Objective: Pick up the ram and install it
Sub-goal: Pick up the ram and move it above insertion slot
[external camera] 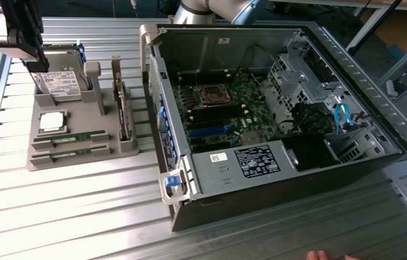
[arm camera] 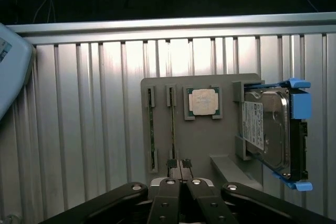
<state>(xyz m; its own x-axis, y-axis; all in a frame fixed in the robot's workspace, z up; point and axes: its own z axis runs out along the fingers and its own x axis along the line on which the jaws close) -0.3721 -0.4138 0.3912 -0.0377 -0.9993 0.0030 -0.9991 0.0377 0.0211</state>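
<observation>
Computer case (external camera: 276,108): open, on the exterior view's right.
Grey holder (external camera: 80,122): left of the case.
Hard drive (external camera: 63,81): at the holder's far end.
Gripper (arm camera: 179,165): jaws clenched, empty, well above the holder's far end.
Ram (arm camera: 172,124): slotted in the holder's near end.

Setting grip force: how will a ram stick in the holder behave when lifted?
Likely stiff and light: the ram is a slim green board. It stands on edge, slotted in the holder, so it might bind if pulled askew. Its thin edge may slip.
</observation>
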